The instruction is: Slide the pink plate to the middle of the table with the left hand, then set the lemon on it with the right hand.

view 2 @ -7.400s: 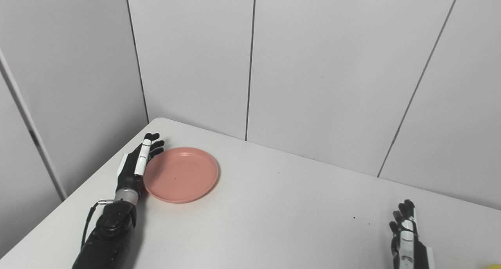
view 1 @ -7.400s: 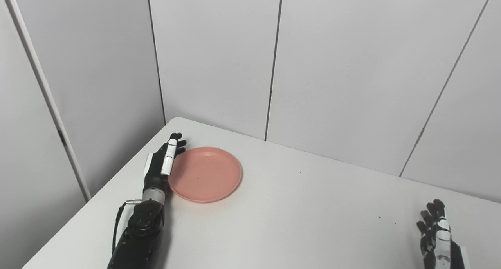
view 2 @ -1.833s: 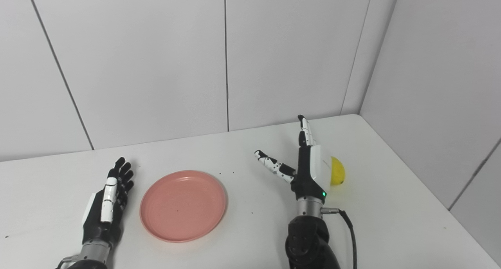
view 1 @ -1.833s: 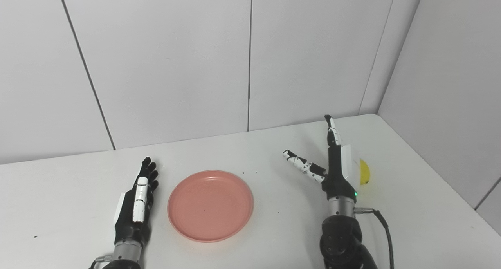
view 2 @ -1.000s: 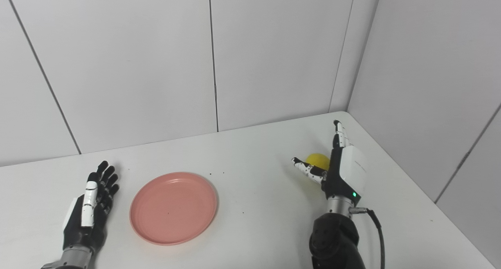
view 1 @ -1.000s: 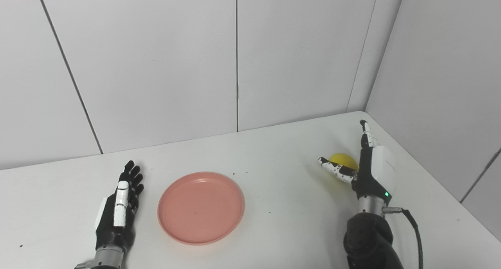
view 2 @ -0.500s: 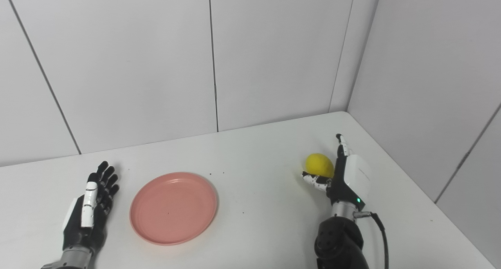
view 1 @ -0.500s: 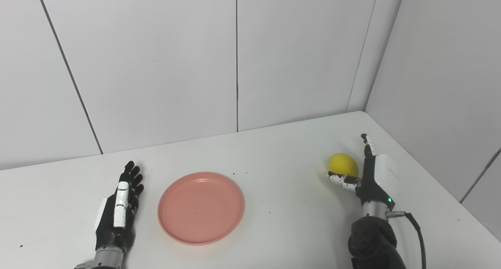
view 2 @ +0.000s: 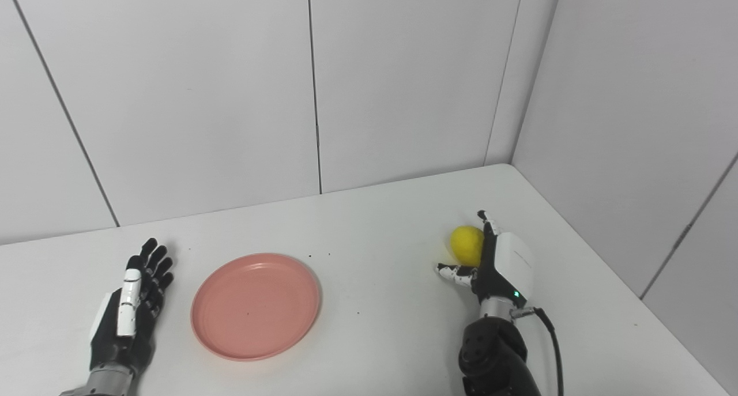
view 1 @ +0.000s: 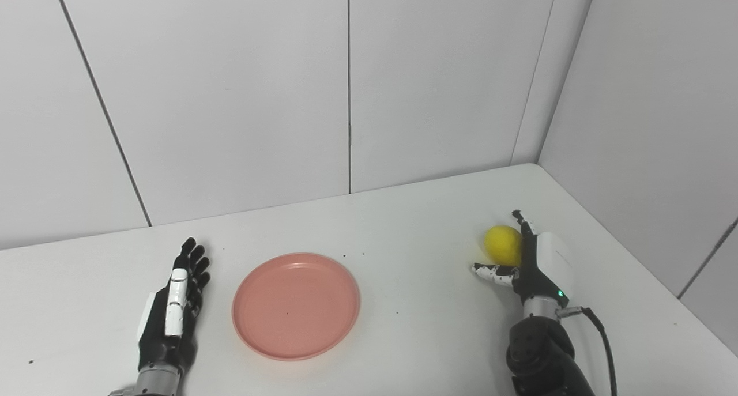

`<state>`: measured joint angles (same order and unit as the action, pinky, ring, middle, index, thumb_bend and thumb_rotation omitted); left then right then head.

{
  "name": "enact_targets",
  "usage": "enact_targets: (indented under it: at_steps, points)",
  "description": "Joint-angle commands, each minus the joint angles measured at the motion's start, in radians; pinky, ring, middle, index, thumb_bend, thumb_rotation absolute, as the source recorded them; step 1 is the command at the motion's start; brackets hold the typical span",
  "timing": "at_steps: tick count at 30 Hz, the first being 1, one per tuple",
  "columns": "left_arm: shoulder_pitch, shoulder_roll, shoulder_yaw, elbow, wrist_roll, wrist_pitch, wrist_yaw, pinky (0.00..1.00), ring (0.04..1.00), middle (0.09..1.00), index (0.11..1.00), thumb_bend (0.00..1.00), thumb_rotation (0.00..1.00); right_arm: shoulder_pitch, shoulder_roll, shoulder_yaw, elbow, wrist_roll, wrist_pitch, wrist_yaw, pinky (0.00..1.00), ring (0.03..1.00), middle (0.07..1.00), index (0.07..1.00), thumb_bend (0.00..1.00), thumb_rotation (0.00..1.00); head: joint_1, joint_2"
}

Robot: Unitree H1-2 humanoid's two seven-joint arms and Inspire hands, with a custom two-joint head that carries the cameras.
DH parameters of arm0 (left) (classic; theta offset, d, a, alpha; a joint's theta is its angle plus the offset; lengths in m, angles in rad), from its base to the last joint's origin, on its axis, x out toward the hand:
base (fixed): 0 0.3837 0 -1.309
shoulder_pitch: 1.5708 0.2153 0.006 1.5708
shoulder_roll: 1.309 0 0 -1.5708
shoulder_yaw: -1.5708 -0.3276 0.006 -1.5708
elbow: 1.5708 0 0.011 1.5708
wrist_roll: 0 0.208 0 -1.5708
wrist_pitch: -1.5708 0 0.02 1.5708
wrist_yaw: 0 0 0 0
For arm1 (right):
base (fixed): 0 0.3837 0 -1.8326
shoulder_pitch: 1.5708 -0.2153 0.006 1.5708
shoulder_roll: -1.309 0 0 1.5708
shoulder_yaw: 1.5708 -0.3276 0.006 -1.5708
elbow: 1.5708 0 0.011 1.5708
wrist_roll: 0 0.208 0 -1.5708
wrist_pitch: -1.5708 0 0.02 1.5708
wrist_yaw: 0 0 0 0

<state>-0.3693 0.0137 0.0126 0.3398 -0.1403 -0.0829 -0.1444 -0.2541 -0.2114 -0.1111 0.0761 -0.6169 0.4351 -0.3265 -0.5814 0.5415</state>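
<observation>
The pink plate (view 1: 296,305) lies empty on the white table (view 1: 415,234), a little left of the middle. The yellow lemon (view 1: 502,245) sits on the table at the right, near the far corner. My right hand (view 1: 533,263) is open just right of and slightly in front of the lemon. Its fingers reach up along the lemon's right side and its thumb (view 1: 489,272) points left in front of it. The hand is not closed on the lemon. My left hand (view 1: 172,309) lies open and flat on the table, a short gap left of the plate.
White wall panels close the table at the back and on the right. The table's right edge (view 1: 646,292) runs close to my right arm, and a black cable (view 1: 602,338) trails from the right wrist.
My right hand has drawn back toward me and dropped lower beside the lemon, its fingers now less far past it. The lemon has barely moved. The plate and left hand are still.
</observation>
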Motion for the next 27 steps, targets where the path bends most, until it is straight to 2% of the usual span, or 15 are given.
enact_targets:
  at_steps: [1,3,4,5,7,8,9,11,18,19,21,23,27]
  points:
    - [0.012,0.007,0.001,-0.003,-0.003,-0.003,-0.007,1.00,0.984,0.986,0.986,0.53,1.00,-0.041,-0.025,0.001,-0.017,-0.009,0.027,0.014,0.35,0.457,0.825,0.833,0.75,0.06,0.000,0.001]
    - [0.013,0.007,-0.001,-0.007,0.002,0.002,-0.004,1.00,0.984,0.987,0.986,0.53,1.00,-0.047,-0.026,-0.004,-0.017,-0.001,0.031,0.024,0.27,0.357,0.770,0.826,0.74,0.04,0.001,0.003]
    - [0.013,0.006,-0.002,-0.009,0.005,0.004,-0.003,1.00,0.982,0.986,0.986,0.53,1.00,-0.050,-0.026,-0.006,-0.013,-0.004,0.033,0.027,0.19,0.266,0.632,0.818,0.66,0.02,0.003,0.003]
    - [0.013,0.006,-0.003,-0.009,0.006,0.003,-0.003,1.00,0.981,0.985,0.986,0.53,1.00,-0.053,-0.024,-0.011,-0.009,-0.011,0.034,0.032,0.15,0.222,0.560,0.806,0.61,0.01,0.004,0.003]
    - [0.013,0.006,-0.003,-0.009,0.005,-0.002,-0.005,1.00,0.982,0.986,0.987,0.52,1.00,-0.058,-0.019,-0.020,-0.001,-0.027,0.034,0.040,0.10,0.157,0.487,0.782,0.57,0.00,0.004,0.003]
    - [0.013,0.005,-0.002,-0.010,0.005,-0.001,-0.004,1.00,0.982,0.985,0.987,0.52,1.00,-0.061,-0.018,-0.022,0.007,-0.047,0.034,0.047,0.09,0.148,0.478,0.776,0.57,0.00,0.004,0.003]
    - [0.013,0.004,-0.002,-0.011,0.006,0.000,-0.003,1.00,0.980,0.983,0.986,0.52,1.00,-0.063,-0.018,-0.025,0.013,-0.061,0.034,0.052,0.12,0.200,0.472,0.727,0.56,0.00,0.004,0.003]
    - [0.013,0.003,-0.002,-0.012,0.005,0.004,-0.002,1.00,0.982,0.984,0.986,0.52,1.00,-0.064,-0.014,-0.031,0.015,-0.081,0.034,0.062,0.15,0.244,0.472,0.687,0.55,0.00,0.004,0.004]
    - [0.014,0.000,-0.001,-0.018,0.005,0.005,-0.001,1.00,0.981,0.983,0.982,0.52,1.00,-0.073,0.019,-0.082,0.016,-0.139,0.034,0.084,0.15,0.224,0.470,0.591,0.55,0.00,0.008,0.007]
    - [0.014,0.000,-0.001,-0.019,0.007,0.007,0.000,1.00,0.980,0.982,0.982,0.52,1.00,-0.075,0.026,-0.092,0.016,-0.149,0.034,0.090,0.16,0.218,0.470,0.538,0.54,0.00,0.008,0.007]
    - [0.013,0.000,-0.002,-0.018,0.008,0.007,0.001,1.00,0.981,0.983,0.983,0.52,1.00,-0.079,0.036,-0.112,0.014,-0.170,0.035,0.107,0.16,0.216,0.470,0.509,0.53,0.00,0.009,0.007]
    - [0.012,-0.001,-0.003,-0.015,0.010,0.003,0.000,1.00,0.983,0.984,0.983,0.52,1.00,-0.084,0.045,-0.130,0.015,-0.189,0.035,0.124,0.20,0.249,0.472,0.491,0.53,0.00,0.011,0.006]
    - [0.012,-0.002,-0.004,-0.012,0.015,-0.001,0.004,1.00,0.980,0.981,0.981,0.52,1.00,-0.085,0.057,-0.144,0.009,-0.191,0.035,0.112,0.21,0.252,0.471,0.486,0.53,0.00,0.017,0.006]
